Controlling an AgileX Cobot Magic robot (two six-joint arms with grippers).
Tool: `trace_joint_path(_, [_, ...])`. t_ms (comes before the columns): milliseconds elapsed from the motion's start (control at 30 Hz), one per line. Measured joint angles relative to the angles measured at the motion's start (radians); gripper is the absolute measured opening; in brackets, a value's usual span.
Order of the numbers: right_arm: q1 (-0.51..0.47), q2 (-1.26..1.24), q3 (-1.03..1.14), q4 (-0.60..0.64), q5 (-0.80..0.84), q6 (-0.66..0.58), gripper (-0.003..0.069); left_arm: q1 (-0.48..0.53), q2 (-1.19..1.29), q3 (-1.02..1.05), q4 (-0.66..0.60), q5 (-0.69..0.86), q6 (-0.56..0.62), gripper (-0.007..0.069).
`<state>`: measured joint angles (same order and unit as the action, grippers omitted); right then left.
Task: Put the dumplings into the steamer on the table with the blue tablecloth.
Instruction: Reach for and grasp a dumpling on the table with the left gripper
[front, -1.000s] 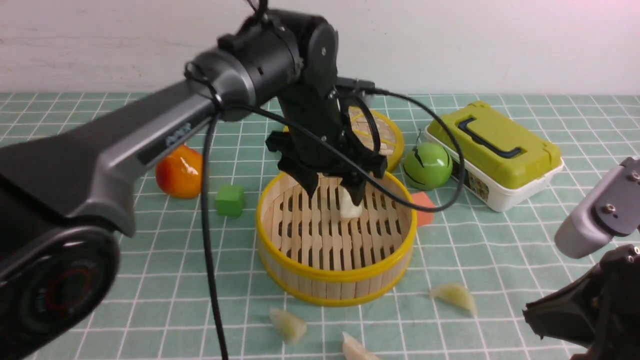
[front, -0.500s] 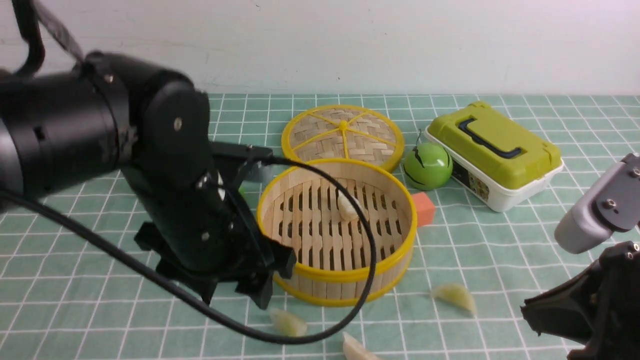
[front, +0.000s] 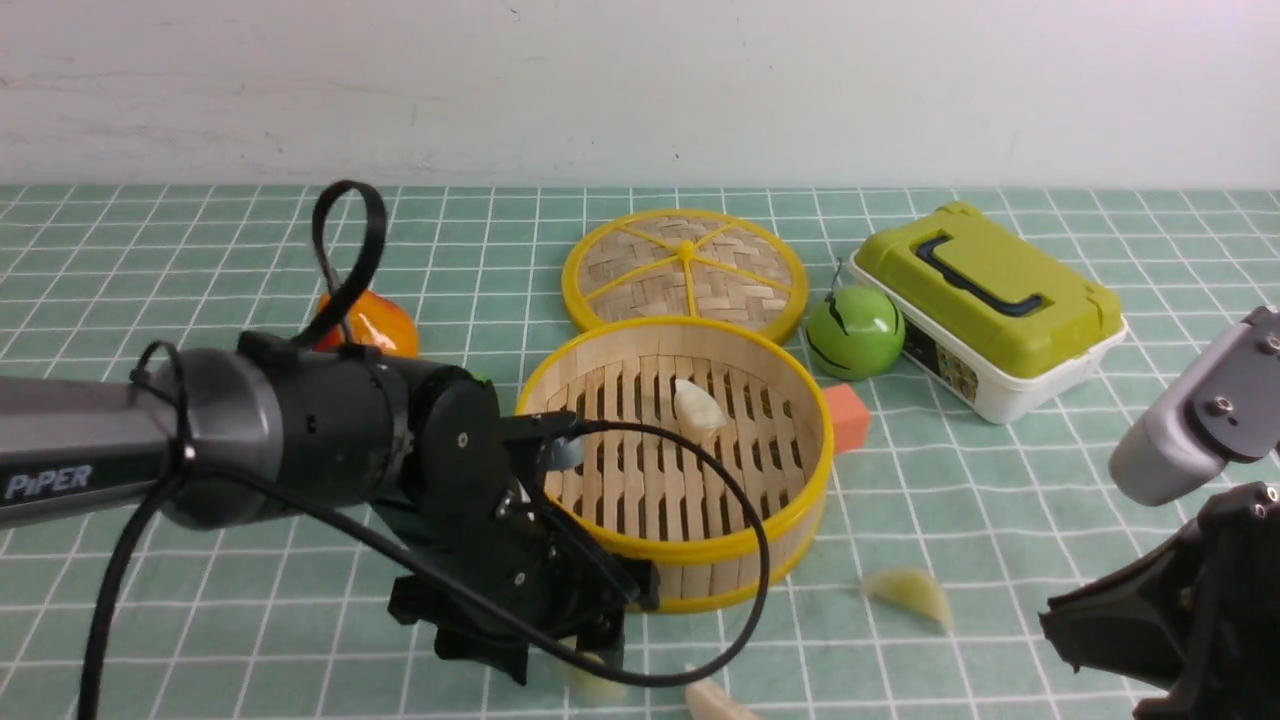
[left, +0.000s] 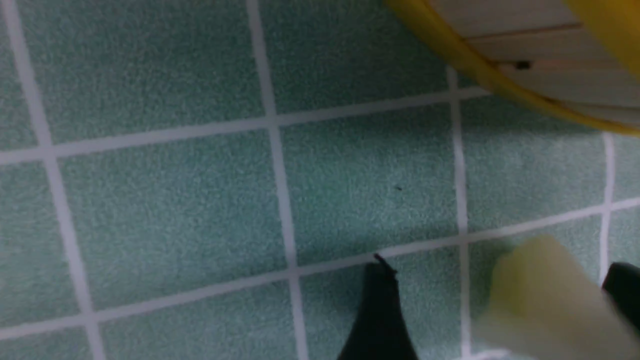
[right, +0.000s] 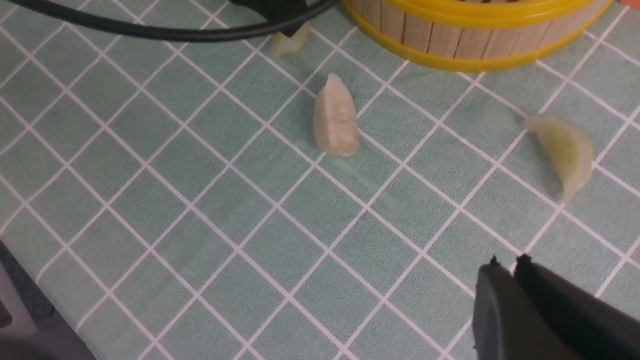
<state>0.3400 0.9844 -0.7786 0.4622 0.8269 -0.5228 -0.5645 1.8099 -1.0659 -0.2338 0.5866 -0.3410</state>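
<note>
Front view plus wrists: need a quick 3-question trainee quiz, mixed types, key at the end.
1. How many dumplings lie inside the steamer?
2. True or false: the right gripper is shut.
3. The open left gripper straddles: A) a loose dumpling B) the orange cube C) the woven lid.
Key: 1) one 2) true 3) A

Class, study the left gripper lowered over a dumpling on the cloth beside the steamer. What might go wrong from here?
1. The near dumpling sits off-centre in the open left gripper, close to one finger. Closing may only clip its edge and flick it away.
2. The black cable drapes across the steamer at its rim. Lifting might snag it and tug the basket, shifting the loaded dumpling.
</note>
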Motion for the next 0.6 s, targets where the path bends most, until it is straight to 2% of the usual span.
trace_joint_path(167, [0.0, 0.0, 0.0, 0.0, 0.0, 0.0, 0.0048, 0.0, 0.036, -0.038, -0.006, 0.038, -0.002, 0.047])
trace_joint_path(233, [0.0, 0.0, 0.0, 0.001, 0.0, 0.0, 0.0052, 0.0, 0.043, -0.051, -0.006, 0.06, 0.001, 0.0365])
trace_joint_path(333, [0.0, 0.0, 0.0, 0.001, 0.0, 0.0, 0.0055, 0.0, 0.044, -0.051, -0.014, 0.087, 0.013, 0.0271])
trace_joint_path(600, [0.0, 0.0, 0.0, 0.004, 0.001, 0.0, 0.0062, 0.0, -0.019, -0.051, -0.011, 0.177, 0.048, 0.0272])
